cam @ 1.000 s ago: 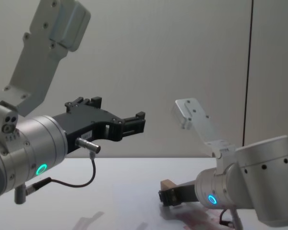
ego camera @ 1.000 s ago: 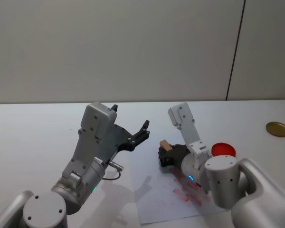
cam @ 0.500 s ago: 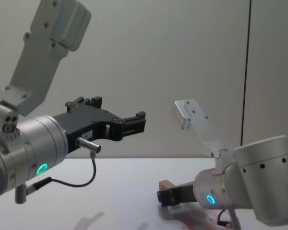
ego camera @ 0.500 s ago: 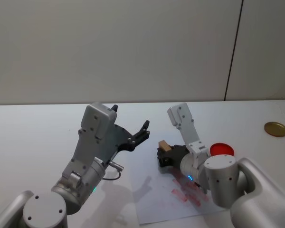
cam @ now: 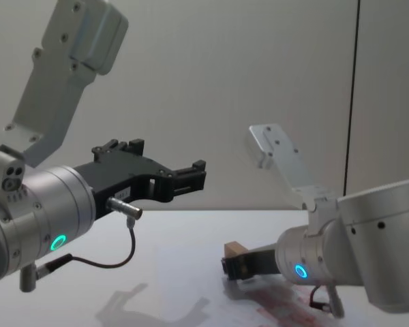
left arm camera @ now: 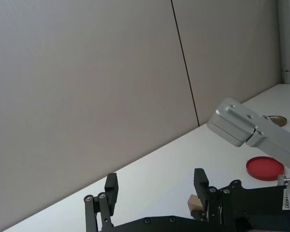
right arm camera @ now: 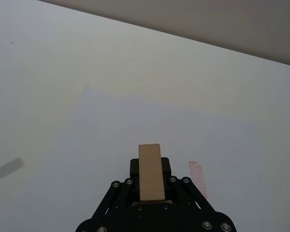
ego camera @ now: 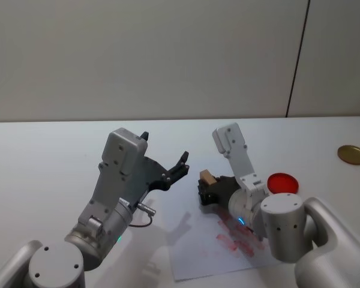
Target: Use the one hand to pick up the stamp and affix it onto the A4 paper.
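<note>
At frame centre, your right gripper (ego camera: 206, 192) has its fingers pinching the wooden stamp (right arm camera: 151, 171) by its flat sides. It looks light, rigid and smooth, so grip mid-block. Left gripper (ego camera: 165, 149), fingers spread, hangs idle.

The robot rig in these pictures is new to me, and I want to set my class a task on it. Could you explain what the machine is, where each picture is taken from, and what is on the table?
It is a robot with two arms, each ending in a black two-fingered claw. One picture looks down from its head, one looks across from its chest, and two come from cameras on its wrists. On the white table lie an A4 paper with red stamp marks, a round red ink pad and a gold disc. The right claw is shut on a small wooden stamp, held low over the paper. The left claw hangs open in the air, holding nothing.
</note>
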`<action>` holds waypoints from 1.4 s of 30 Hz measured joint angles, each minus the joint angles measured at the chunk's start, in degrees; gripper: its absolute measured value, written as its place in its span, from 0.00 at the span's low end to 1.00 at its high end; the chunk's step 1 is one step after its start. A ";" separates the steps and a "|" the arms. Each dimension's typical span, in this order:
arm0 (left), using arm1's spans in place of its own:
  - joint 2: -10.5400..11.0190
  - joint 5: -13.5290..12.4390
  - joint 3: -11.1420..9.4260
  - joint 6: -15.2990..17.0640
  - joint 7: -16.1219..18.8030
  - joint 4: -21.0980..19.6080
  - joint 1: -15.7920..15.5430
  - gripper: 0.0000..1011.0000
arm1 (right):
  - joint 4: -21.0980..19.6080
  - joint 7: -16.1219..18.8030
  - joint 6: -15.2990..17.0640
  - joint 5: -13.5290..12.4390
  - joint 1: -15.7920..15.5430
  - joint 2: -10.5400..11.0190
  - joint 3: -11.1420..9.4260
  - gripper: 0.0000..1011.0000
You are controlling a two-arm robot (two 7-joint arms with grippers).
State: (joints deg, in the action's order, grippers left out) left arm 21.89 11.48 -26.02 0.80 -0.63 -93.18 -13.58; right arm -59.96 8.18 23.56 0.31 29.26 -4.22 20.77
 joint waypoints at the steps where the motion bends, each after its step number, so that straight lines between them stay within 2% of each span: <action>1: 0.00 0.00 0.00 0.00 0.00 0.00 0.00 0.98 | 0.00 0.00 0.00 0.00 0.00 0.00 0.00 0.22; 6: 0.00 0.00 0.00 0.00 0.00 0.00 0.00 0.98 | -4.72 -0.36 -0.17 0.15 -0.86 0.40 0.08 0.22; 8: 0.00 0.00 0.00 0.00 0.00 0.00 0.00 0.98 | -7.80 -0.84 -0.59 0.34 -1.34 0.71 -0.04 0.22; 12: 0.00 0.00 0.00 0.00 0.00 0.00 0.00 0.98 | -10.75 -1.48 -0.84 0.56 -1.81 1.05 -0.25 0.22; 15: 0.00 0.00 0.00 0.00 0.00 0.00 0.00 0.98 | -14.31 -2.59 -0.88 0.79 -2.50 1.59 -0.67 0.22; 22: 0.00 0.00 0.00 0.00 0.00 0.00 0.00 0.98 | -19.44 -5.37 0.10 1.02 -4.04 2.98 -1.84 0.22; 30: 0.00 0.00 0.00 0.00 0.00 0.00 0.00 0.98 | -23.31 -8.32 2.05 0.88 -6.49 5.27 -3.78 0.22; 42: 0.00 0.00 0.00 0.00 0.00 0.00 0.00 0.98 | -24.05 -10.02 3.72 -0.54 -8.98 7.51 -5.87 0.22</action>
State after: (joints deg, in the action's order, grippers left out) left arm 21.89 11.48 -26.02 0.79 -0.62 -93.18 -13.58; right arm -84.00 -1.84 27.27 -0.23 20.29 3.29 14.90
